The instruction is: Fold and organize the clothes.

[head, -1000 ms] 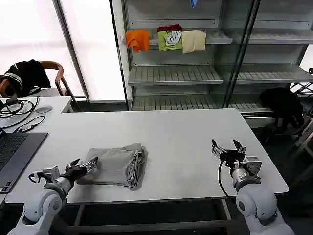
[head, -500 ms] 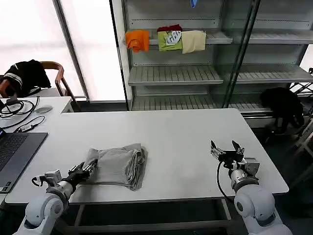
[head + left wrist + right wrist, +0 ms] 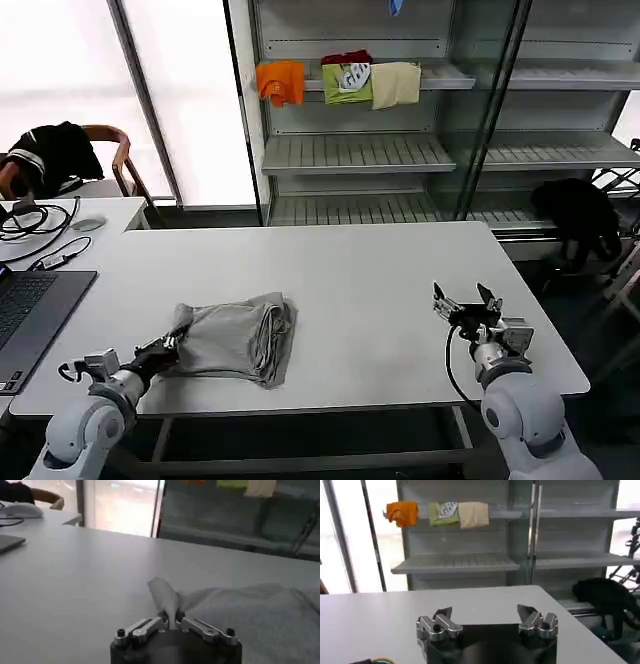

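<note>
White surface (image 3: 360, 290) in front of a metal shelving unit (image 3: 350, 150); three folded garments, orange, green and cream, sit on an upper shelf (image 3: 340, 82). Laptop (image 3: 35, 310) and cables at the surface's left end, beyond the left gripper's outer side. The grey T-shirt (image 3: 232, 338) lies near the front edge as a compact folded bundle, several layers stacked, loose folds showing along the side far from the left jaws. Left gripper (image 3: 160, 350) low at the surface, jaws clenched on a corner of the T-shirt; in the left wrist view (image 3: 171, 621) a peak of cloth (image 3: 165, 596) stands pinched up right between the jaws, rest of the garment spreading out ahead of them. Right gripper (image 3: 466, 309) well apart from the T-shirt, hovering well above bare surface, jaws released and spread wide, nothing between them; right wrist view (image 3: 487, 619) confirms the gap, shelving straight ahead. Progress, as a judgement: folding looks mostly done, bundle already narrow and thick. Remaining: the pinched corner wants laying flat or tucking, the edges squaring, then likely moving the bundle to the shelf alongside the other folded pieces. Right arm appears to be waiting.
</note>
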Controlling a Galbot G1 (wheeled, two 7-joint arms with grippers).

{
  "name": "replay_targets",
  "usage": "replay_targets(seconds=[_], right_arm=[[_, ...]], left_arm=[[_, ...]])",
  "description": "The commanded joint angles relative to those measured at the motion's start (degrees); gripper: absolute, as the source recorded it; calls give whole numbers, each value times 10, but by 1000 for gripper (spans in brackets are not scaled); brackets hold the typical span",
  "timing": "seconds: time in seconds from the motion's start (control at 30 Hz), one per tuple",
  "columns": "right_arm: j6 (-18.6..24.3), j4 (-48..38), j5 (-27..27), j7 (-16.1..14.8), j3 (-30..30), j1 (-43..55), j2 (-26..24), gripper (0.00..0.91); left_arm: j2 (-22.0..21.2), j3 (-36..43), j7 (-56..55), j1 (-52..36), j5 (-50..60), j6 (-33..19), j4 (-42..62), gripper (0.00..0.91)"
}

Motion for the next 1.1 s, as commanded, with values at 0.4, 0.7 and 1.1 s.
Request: replay_targets(seconds=[0.4, 0.7, 1.1], right_arm=[[2, -9, 11, -1, -16, 21, -3, 907], [5, -9, 16, -2, -13, 14, -11, 907], [5, -13, 8, -1, 6, -6, -7, 907]], left_arm=[[197, -254, 30, 6, -36, -3, 85, 0], [172, -219, 32, -9, -9, -4, 60, 10], [116, -29, -55, -18, 8, 39, -112, 10]])
